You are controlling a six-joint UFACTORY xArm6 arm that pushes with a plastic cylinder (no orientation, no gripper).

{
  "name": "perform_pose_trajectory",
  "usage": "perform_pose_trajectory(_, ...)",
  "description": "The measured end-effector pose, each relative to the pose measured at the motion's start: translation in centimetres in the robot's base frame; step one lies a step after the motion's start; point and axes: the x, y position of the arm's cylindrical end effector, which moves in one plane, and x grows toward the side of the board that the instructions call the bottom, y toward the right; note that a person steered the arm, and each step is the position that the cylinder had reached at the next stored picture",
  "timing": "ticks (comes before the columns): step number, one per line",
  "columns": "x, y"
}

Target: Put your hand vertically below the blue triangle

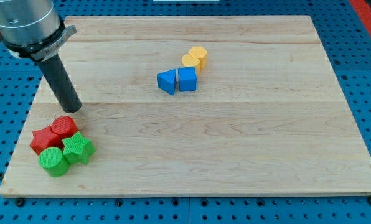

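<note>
**Tip far from the blue triangle, the move still to make**

Nearest the camera sits the green cylinder [53,161], at the view's bottom left of the wooden surface [248,155], touching a green star [78,147]. Just above them, toward the view's top, lie a red star-like block [44,140] and a red cylinder [64,127], all four packed in one cluster.

We take the blue triangle [167,81] as our landmark. It lies in the upper middle of the surface, pressed against a blue cube [187,79] on its right in the view. Just above and to the right of the triangle are two yellow blocks [195,58], touching each other; we cannot make out their shapes with confidence.

Our tip [73,109] stands well to the view's left of the triangle and a little lower, just above the red cylinder and seemingly clear of it. We carry no end effector with jaws, only the straight rod, so there is nothing to be apart or together.

We judge the task as not yet done: the spot straight below the triangle, toward the view's bottom, is bare wood and our tip is well apart from it. What is left is a slide to the view's right until the tip sits directly under the triangle, with nothing lying in that path
</note>
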Motion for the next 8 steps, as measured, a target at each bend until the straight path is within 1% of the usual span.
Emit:
perform_pose_trajectory(2, 0.0, 0.2)
perform_pose_trajectory(7, 0.0, 3.2)
perform_pose_trajectory(8, -2.4, 9.6)
